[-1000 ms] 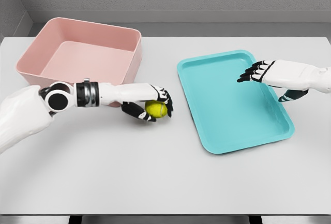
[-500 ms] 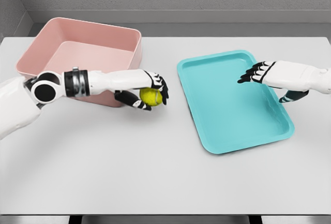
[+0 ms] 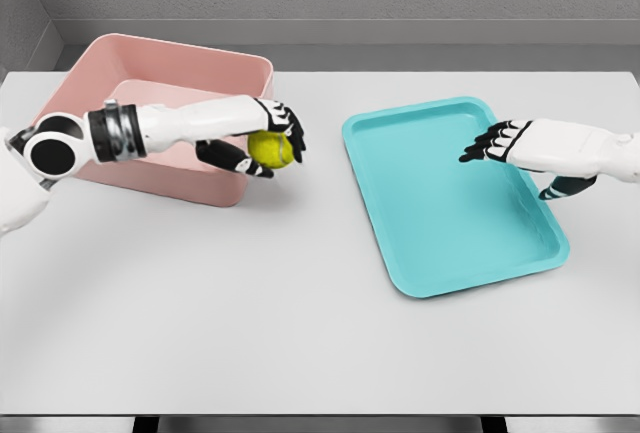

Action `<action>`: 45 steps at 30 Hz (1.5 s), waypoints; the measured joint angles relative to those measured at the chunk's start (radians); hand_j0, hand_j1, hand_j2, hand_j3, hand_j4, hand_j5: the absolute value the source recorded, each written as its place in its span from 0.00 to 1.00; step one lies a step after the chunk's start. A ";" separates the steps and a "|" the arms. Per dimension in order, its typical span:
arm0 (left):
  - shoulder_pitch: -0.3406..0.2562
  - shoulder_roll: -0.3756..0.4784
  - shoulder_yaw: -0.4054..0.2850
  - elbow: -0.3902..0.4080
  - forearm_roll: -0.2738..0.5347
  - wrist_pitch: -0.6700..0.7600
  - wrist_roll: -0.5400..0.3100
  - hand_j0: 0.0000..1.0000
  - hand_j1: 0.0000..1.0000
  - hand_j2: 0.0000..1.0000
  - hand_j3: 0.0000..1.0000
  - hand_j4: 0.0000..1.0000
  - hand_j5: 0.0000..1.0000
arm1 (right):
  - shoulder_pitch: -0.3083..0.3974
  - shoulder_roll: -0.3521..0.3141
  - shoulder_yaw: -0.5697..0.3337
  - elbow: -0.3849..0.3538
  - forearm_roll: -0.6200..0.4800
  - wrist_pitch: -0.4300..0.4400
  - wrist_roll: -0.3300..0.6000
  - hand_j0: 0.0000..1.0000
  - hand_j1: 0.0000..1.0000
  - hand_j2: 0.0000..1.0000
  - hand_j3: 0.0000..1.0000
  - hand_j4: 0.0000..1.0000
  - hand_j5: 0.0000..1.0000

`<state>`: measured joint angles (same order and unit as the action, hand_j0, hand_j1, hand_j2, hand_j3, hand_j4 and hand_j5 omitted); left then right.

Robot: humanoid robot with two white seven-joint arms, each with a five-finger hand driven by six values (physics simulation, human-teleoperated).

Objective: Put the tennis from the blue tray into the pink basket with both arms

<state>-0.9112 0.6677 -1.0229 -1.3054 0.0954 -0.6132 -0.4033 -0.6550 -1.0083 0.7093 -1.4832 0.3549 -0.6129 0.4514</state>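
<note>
Ball (image 3: pixel 269 148) off tray (image 3: pixel 400 243), gripped in my left hand (image 3: pixel 262 141) at basket's (image 3: pixel 90 63) near right corner, seemingly just outside rim. Right hand (image 3: pixel 505 141) hovers over tray, fingers relaxed, holding nothing. Remaining: carry over rim, release.

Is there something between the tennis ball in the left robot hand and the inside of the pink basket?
Only the basket's own near wall. The left robot hand holds the tennis ball just outside the right corner of the pink basket, so the ball must clear that rim. No other object is visible in between.
</note>
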 measured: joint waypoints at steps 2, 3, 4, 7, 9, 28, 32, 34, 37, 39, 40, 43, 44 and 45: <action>0.000 0.007 0.008 0.002 -0.001 0.000 0.003 0.51 0.51 0.51 0.51 0.51 0.51 | 0.000 0.001 0.001 0.000 0.000 0.000 0.000 1.00 1.00 1.00 1.00 1.00 1.00; 0.000 0.009 0.011 0.004 -0.001 0.000 0.004 0.51 0.51 0.51 0.51 0.51 0.51 | 0.000 0.001 0.001 0.000 0.001 0.000 0.000 1.00 1.00 1.00 1.00 1.00 1.00; -0.002 0.012 0.013 0.006 -0.001 0.000 0.006 0.51 0.51 0.51 0.51 0.51 0.51 | 0.002 0.001 0.002 0.001 0.002 0.000 0.000 1.00 1.00 1.00 1.00 1.00 1.00; 0.000 0.020 0.024 0.020 -0.002 0.000 0.018 0.51 0.51 0.51 0.51 0.51 0.51 | 0.003 0.002 0.003 0.002 0.004 0.000 0.001 1.00 1.00 1.00 1.00 1.00 1.00; -0.002 0.026 0.031 0.035 -0.002 0.000 0.024 0.51 0.51 0.51 0.51 0.51 0.51 | 0.003 0.005 0.004 0.002 0.005 0.000 0.001 1.00 1.00 1.00 1.00 1.00 1.00; -0.018 0.003 0.064 0.288 -0.009 0.000 0.031 0.51 0.51 0.51 0.51 0.51 0.51 | 0.003 0.009 0.005 0.003 0.006 0.000 0.005 1.00 1.00 1.00 1.00 1.00 1.00; -0.023 -0.016 0.068 0.341 -0.010 0.000 0.031 0.51 0.51 0.51 0.51 0.51 0.51 | 0.002 0.008 0.005 0.003 0.006 0.000 0.006 1.00 1.00 1.00 1.00 1.00 1.00; -0.023 -0.027 0.072 0.365 -0.015 0.000 0.031 0.51 0.51 0.51 0.51 0.51 0.51 | 0.002 0.008 0.005 0.003 0.006 0.000 0.006 1.00 1.00 1.00 1.00 1.00 1.00; -0.023 -0.047 0.100 0.408 -0.050 0.000 0.031 0.53 0.53 0.53 0.53 0.53 0.53 | 0.002 0.008 0.005 0.002 0.006 0.000 0.006 1.00 1.00 1.00 1.00 1.00 1.00; -0.026 -0.056 0.110 0.433 -0.064 0.000 0.032 1.00 1.00 1.00 1.00 1.00 1.00 | 0.003 0.008 0.005 0.002 0.006 0.000 0.006 1.00 1.00 1.00 1.00 1.00 1.00; -0.031 -0.059 0.113 0.443 -0.069 0.000 0.037 1.00 1.00 1.00 1.00 1.00 1.00 | 0.003 0.008 0.005 0.002 0.006 0.000 0.006 1.00 1.00 1.00 1.00 1.00 1.00; -0.034 -0.064 0.119 0.460 -0.076 0.000 0.053 1.00 1.00 1.00 1.00 1.00 1.00 | 0.002 0.007 0.005 0.001 0.006 0.000 0.006 1.00 1.00 1.00 1.00 1.00 1.00; -0.032 -0.064 0.124 0.462 -0.077 0.000 0.056 1.00 1.00 1.00 1.00 1.00 1.00 | 0.002 0.007 0.004 0.000 0.006 0.000 0.006 1.00 1.00 1.00 1.00 1.00 1.00; -0.032 -0.063 0.129 0.464 -0.078 0.001 0.057 1.00 1.00 1.00 1.00 1.00 1.00 | 0.000 0.007 0.004 0.000 0.006 0.000 0.006 1.00 1.00 1.00 1.00 1.00 1.00</action>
<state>-0.9434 0.6043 -0.8940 -0.8417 0.0178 -0.6127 -0.3459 -0.6550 -1.0017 0.7133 -1.4835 0.3612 -0.6129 0.4572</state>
